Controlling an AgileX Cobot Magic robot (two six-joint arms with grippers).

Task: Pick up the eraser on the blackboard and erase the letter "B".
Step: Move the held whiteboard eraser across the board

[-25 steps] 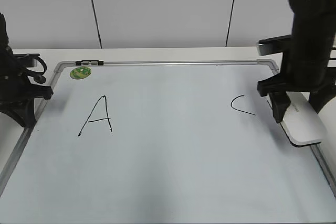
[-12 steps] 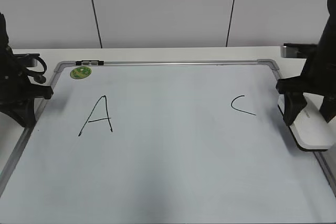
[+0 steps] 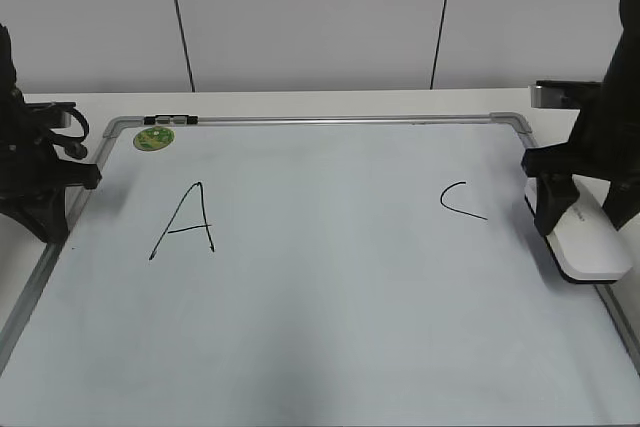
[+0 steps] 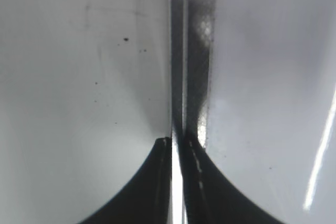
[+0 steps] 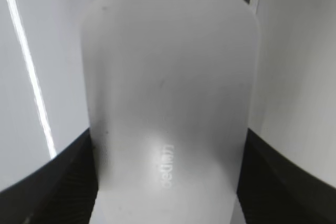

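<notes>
The blackboard (image 3: 330, 317) lies flat and bears a black "A" (image 3: 185, 222) and "C" (image 3: 460, 202). No letter "B" shows; the space between them is bare. My right gripper (image 3: 585, 219) is shut on the white eraser (image 3: 592, 247), which sits low at the board's right frame. In the right wrist view the eraser (image 5: 168, 77) fills the space between the jaws (image 5: 168, 145). My left gripper (image 3: 45, 222) is shut on the edge of the board's left frame. Its closed fingertips show in the left wrist view (image 4: 176, 141).
A round green magnet (image 3: 153, 138) sits at the board's far left corner. A black clip (image 3: 168, 120) is on the top frame. The board's frame strip (image 4: 197, 51) runs under the left gripper. A white wall stands behind the table.
My right gripper carried the eraser rightward from beside the "C" to the board's right frame, then shifted slightly back left. The left arm has not moved.
</notes>
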